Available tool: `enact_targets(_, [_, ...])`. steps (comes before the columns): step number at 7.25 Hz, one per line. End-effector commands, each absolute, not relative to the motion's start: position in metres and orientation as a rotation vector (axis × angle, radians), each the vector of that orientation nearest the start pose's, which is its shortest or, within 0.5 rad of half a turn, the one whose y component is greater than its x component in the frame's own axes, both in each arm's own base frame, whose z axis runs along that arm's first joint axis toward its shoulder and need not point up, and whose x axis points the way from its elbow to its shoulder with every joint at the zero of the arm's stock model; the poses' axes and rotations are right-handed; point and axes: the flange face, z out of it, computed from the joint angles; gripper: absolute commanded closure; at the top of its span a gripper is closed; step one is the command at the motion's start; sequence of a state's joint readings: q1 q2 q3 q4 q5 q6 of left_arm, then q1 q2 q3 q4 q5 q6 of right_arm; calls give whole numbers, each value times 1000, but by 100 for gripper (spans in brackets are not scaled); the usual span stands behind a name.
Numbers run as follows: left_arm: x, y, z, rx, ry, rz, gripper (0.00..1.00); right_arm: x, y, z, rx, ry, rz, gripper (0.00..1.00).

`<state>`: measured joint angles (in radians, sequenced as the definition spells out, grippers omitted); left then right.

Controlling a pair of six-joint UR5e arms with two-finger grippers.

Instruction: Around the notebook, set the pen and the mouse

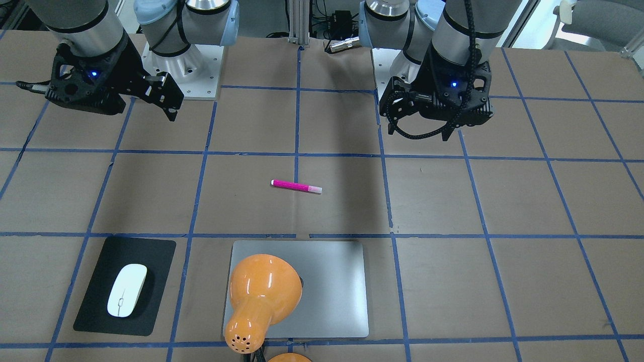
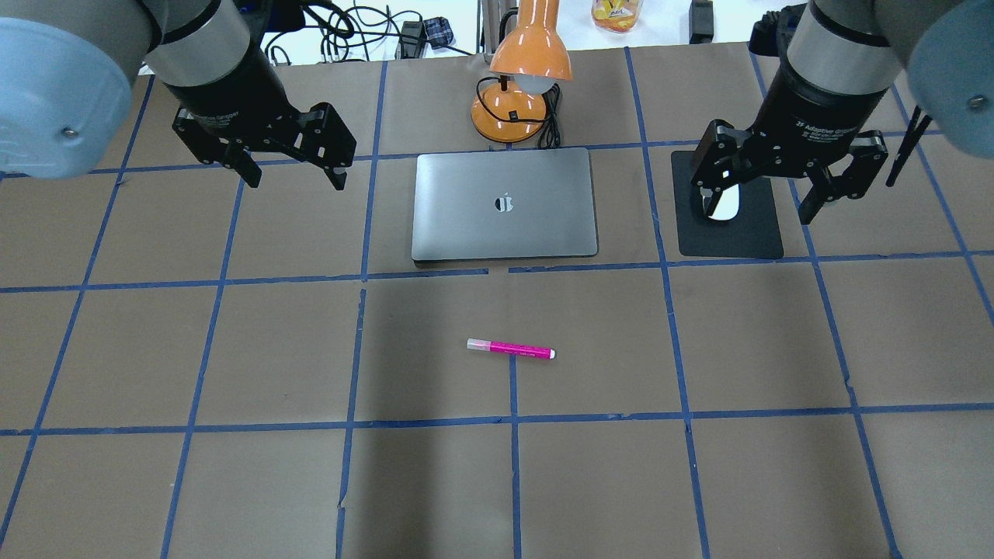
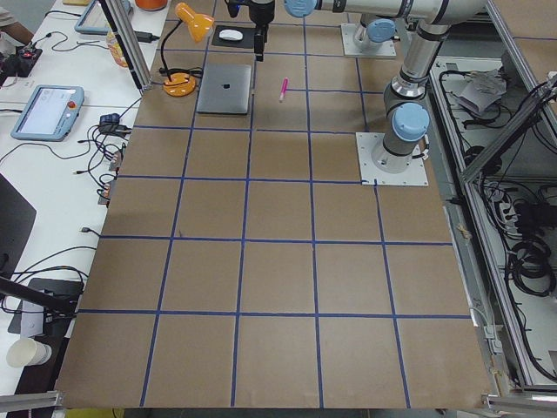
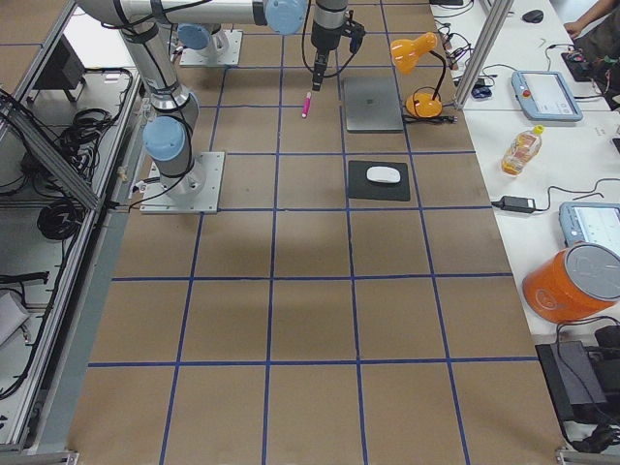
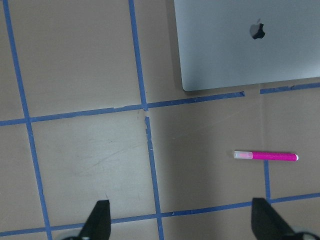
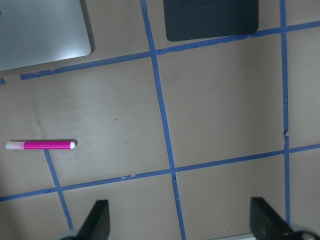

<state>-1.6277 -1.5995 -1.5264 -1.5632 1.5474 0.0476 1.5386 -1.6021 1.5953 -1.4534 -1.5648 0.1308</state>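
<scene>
Left gripper [image 2: 295, 177] and right gripper [image 2: 757, 211] hung wide open. Pen [image 2: 510, 348] lay near the notebook [image 2: 466, 225]; mouse [image 1: 127, 290] sat on a pad [image 1: 95, 301].

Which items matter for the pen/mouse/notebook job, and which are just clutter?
Job: pen, mouse, notebook.
Lying about: orange desk lamp, black mouse pad under the mouse, drink bottle on the side bench.
</scene>
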Motion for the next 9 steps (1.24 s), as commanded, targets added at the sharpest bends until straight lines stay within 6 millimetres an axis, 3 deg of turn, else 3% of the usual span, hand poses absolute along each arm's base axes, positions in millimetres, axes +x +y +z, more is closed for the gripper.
enact_targets(1, [-164, -497, 497, 165, 3160, -39, 0, 119, -471, 482, 258, 3126, 164, 0])
enact_targets(9, [-163, -497, 498, 163, 3162, -46, 0, 120, -476, 481, 260, 3123, 128, 0])
